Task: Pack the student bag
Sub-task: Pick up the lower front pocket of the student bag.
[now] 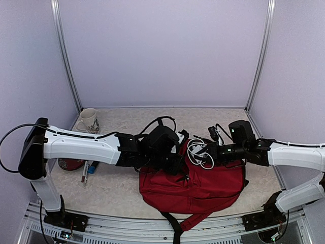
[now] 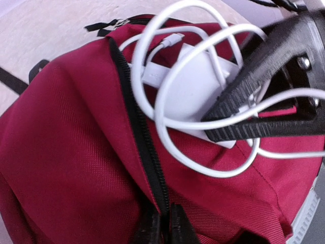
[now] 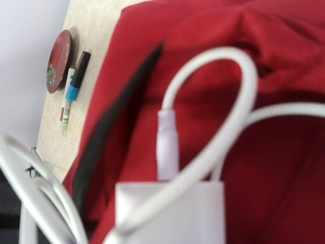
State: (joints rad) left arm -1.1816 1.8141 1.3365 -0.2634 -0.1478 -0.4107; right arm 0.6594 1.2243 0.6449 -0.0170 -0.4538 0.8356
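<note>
The dark-red student bag (image 1: 193, 188) lies flat on the table between the two arms. Its black zipper line (image 2: 142, 142) runs up the middle of the left wrist view. My left gripper (image 2: 162, 230) is at the bag's left upper edge, its jaws pinched together on the zipper edge. My right gripper (image 1: 212, 152) hovers over the top of the bag, shut on a white charger block (image 2: 190, 89) whose white cable (image 2: 152, 107) hangs in loose loops. The right wrist view shows the charger (image 3: 167, 213) close up above the red fabric (image 3: 284, 178); its own fingers are hidden.
A patterned mug (image 1: 87, 121) stands at the back left. A red round dish (image 1: 70, 163), a pen (image 1: 85, 172) and a blue-capped marker (image 1: 93, 166) lie left of the bag. Black straps (image 1: 177, 229) trail over the table's near edge.
</note>
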